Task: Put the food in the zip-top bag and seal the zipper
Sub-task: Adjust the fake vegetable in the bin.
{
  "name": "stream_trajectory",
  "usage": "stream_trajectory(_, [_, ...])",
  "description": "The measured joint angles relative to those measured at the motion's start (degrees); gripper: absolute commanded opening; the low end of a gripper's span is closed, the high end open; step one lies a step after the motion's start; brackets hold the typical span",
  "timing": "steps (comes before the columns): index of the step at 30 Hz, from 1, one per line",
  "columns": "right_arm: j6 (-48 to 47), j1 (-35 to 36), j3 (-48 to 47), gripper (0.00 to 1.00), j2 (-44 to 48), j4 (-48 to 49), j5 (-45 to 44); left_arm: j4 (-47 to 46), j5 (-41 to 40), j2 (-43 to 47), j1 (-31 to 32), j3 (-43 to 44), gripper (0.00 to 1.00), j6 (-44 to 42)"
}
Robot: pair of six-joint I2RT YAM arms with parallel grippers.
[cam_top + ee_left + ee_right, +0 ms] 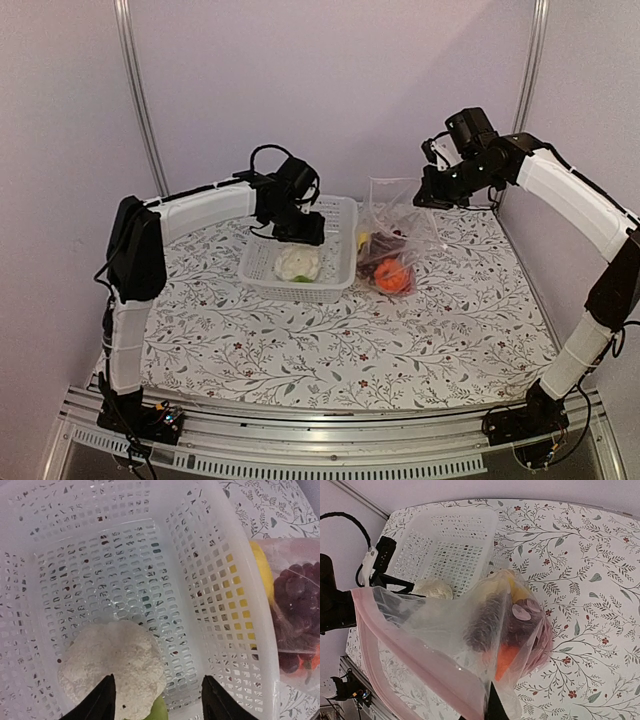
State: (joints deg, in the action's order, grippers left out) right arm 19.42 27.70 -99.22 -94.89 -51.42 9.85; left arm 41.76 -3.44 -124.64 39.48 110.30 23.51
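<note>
Probably light, the white toy cauliflower (112, 665) suits a mid-body pinch from the spread left gripper (157, 690). The right gripper (428, 195) pinches the limp clear plastic bag (445, 630).

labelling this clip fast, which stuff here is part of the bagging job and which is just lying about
Part of the job:
cauliflower in the basket, under the open left pincer
clear bag, held by the right pincer
grapes, orange fruit, yellow piece inside it

Just lying about:
basket
flowered tablecloth
</note>
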Motion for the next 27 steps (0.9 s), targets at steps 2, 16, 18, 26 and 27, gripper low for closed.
stream_trajectory(2, [-0.13, -0.13, 0.0, 0.0, 0.0, -0.28, 0.02, 0.02, 0.42, -2.03, 0.0, 2.49, 0.55, -0.07])
stream_trajectory(16, [-0.42, -0.92, 0.31, 0.0, 0.2, -0.42, 0.48, 1.97, -4.48, -4.31, 1.81, -0.22, 0.88, -4.44])
stream_trajectory(18, [-0.42, -1.01, 0.33, 0.0, 0.26, -0.42, 0.63, 2.08, -6.05, -3.28, 2.36, -2.32, 0.89, -5.73])
stream_trajectory(26, [-0.39, -1.16, 0.59, 0.0, 0.35, -0.39, 1.44, 5.44, -15.28, -2.21, 3.82, -5.35, 0.91, -8.7])
stream_trajectory(27, [-0.39, -1.16, 0.59, 0.0, 0.35, -0.39, 1.46, 6.19, -16.48, -2.54, 3.98, -5.05, 0.91, -8.74])
